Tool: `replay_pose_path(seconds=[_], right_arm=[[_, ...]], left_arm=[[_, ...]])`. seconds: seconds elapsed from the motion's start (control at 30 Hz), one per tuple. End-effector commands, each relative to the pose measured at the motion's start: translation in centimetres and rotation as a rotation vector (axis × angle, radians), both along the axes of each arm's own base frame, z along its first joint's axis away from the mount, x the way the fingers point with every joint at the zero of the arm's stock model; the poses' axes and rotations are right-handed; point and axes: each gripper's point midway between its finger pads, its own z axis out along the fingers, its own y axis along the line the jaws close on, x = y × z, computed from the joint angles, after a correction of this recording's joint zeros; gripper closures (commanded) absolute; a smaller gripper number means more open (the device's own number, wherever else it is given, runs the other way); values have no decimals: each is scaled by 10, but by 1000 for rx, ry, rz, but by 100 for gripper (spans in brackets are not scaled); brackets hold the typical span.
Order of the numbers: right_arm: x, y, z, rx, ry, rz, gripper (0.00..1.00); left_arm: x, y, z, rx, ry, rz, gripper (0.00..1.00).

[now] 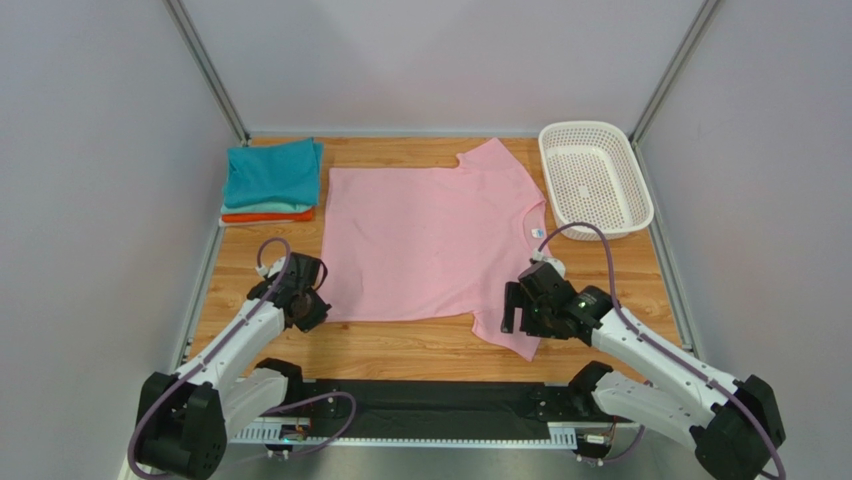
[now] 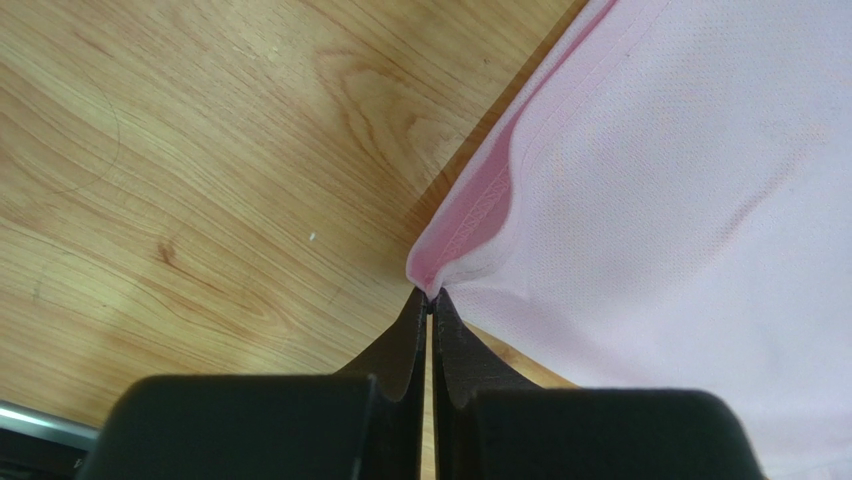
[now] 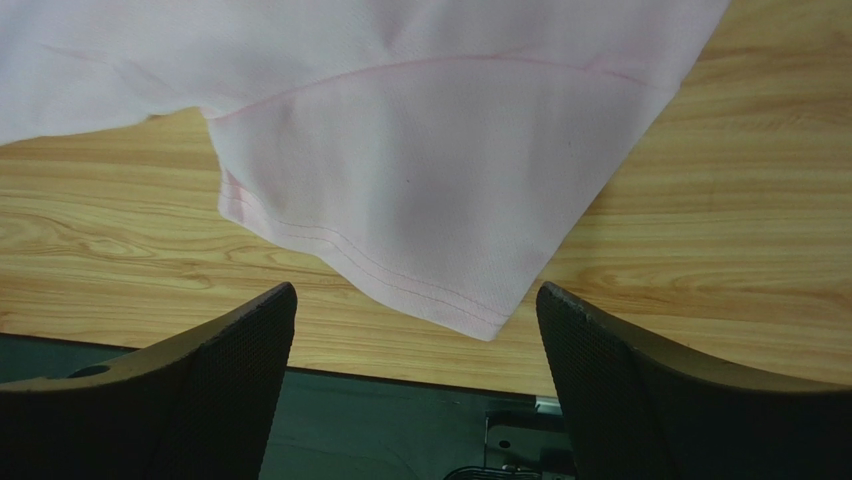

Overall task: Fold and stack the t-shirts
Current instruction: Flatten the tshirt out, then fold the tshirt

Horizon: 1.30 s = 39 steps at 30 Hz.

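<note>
Pink tee (image 1: 430,240) lies flat on the table (image 1: 420,348), hem leftward; the left hand (image 2: 430,305) pinches its near hem corner (image 2: 445,262), the right hand (image 1: 520,315) gapes wide just before the near sleeve (image 3: 420,220).

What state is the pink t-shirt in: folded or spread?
Spread: the pink t-shirt lies flat on the table, both sleeves out.

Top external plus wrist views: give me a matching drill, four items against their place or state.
1 pink t-shirt
2 folded stack
3 left gripper
4 right gripper

A open, holding nothing
B far left, beside the spread shirt
C spread flat in the middle
D shut on the shirt's corner

Pairs: 1-C, 2-B, 3-D, 4-A
</note>
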Motion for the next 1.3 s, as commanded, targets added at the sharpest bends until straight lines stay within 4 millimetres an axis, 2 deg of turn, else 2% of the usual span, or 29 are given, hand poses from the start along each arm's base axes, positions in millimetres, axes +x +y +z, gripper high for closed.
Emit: replay_pose_path(seconds=[0.0,0.3,0.47,0.6,0.7,0.8,0.83,0.87,1.03,1.13,1.2,1.27], right_arm=[[-8,-14,-15,-83,32,-110,10],[-24,8,-31,-87,77,-10,20],[-20,4,-45,-131,64,-30,30],[-17,1,-53,-155,56,-28,33],[-21,1,-60,-158,80,-17,44],[-27,5,-63,-132,106,-3,67],[-29,6,-62,-123,114,-9,75],[-34,7,-61,-108,132,-5,77],[-57,7,-43,-96,164,19,84],[-72,10,-35,-69,183,42,89],[-77,10,-32,-52,191,38,94],[-75,10,-28,-44,175,36,92]], left_arm=[[-3,10,0,38,-13,4,100],[-5,8,-4,30,6,-5,100],[-7,8,-6,29,14,-4,100],[-7,7,-6,28,13,-6,100],[-8,7,-7,25,16,-4,100],[-10,7,-8,23,20,-5,100],[-10,6,-8,17,21,-6,100],[-12,5,-8,12,20,-8,100],[-27,4,-5,-11,40,-8,100],[-37,1,3,-43,39,-13,100],[-43,4,9,-44,18,1,100],[-42,5,14,-50,-27,7,100]])
